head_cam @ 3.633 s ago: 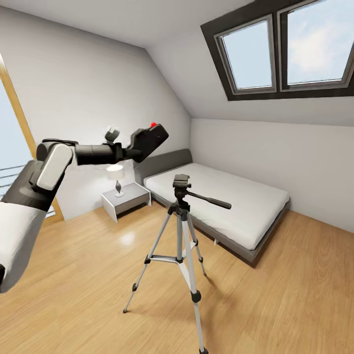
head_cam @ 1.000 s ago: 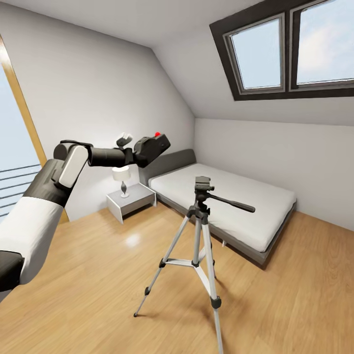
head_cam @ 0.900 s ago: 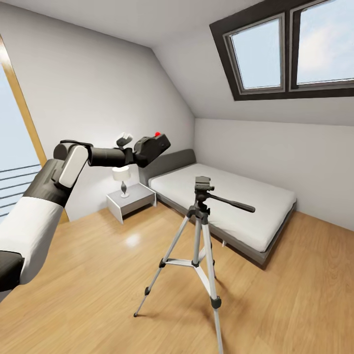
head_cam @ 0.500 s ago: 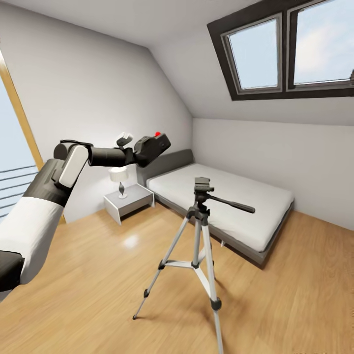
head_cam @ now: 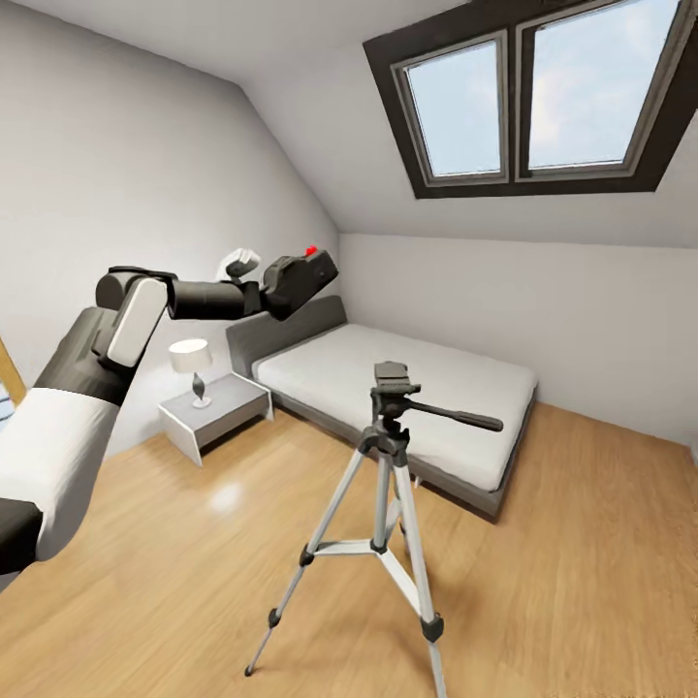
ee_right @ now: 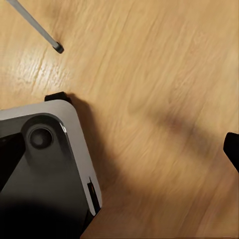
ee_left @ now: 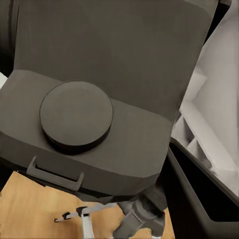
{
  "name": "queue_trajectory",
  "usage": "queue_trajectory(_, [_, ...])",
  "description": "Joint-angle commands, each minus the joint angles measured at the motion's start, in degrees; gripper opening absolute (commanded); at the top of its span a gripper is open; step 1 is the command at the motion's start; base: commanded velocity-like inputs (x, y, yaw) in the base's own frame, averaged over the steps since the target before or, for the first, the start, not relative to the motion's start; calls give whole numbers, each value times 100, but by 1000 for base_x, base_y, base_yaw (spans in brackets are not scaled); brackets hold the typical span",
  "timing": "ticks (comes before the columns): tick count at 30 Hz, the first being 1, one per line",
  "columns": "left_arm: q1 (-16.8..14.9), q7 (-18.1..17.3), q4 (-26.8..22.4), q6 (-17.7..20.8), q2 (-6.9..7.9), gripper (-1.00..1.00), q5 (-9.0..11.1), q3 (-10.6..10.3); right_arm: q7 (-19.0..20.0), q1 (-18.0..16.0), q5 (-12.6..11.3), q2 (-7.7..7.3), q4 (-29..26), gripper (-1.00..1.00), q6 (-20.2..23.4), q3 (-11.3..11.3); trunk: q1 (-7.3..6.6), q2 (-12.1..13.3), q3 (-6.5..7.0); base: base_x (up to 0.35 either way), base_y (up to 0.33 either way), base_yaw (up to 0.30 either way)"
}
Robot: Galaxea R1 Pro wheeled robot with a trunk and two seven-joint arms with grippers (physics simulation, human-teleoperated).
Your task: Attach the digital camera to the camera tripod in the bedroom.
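In the head view my left gripper (head_cam: 283, 287) is shut on the digital camera (head_cam: 306, 272), a black boxy body with a red button on top, held out at chest height. The camera tripod (head_cam: 390, 399) stands on the wood floor lower and to the right of it, silver legs spread, black head bare, pan handle pointing right. The left wrist view shows the camera's dark underside (ee_left: 99, 99) up close, with the tripod head (ee_left: 139, 219) beyond it. The right wrist view looks down at the floor, with one tripod foot (ee_right: 58, 48) and one black fingertip (ee_right: 232, 148) at the picture's edge.
The bedroom holds a grey low bed (head_cam: 388, 383) behind the tripod and a grey nightstand (head_cam: 215, 412) with a white lamp (head_cam: 192, 361) at the left wall. A dark-framed skylight (head_cam: 528, 97) sits in the sloped ceiling. My grey base (ee_right: 45, 169) shows beside the tripod foot.
The whole view has swung, so bed, nightstand and skylight sit further left in the picture. My left arm keeps the same outstretched pose with the camera, and the tripod stays mid-picture.
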Motion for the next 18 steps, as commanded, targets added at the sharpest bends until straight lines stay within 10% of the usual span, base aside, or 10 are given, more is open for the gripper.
queue_trajectory(1, [-5,-54,-94,6,94,-100,-25,-10,9,-13,-49,2,27,100,-41,48,6,-12,-13,203,257,-300])
queue_trajectory(18, [-5,-54,-353,6,232,-100,-28,-29,9,-13,-47,2,26,100,-40,48,6,-12,-13,71,71,-166])
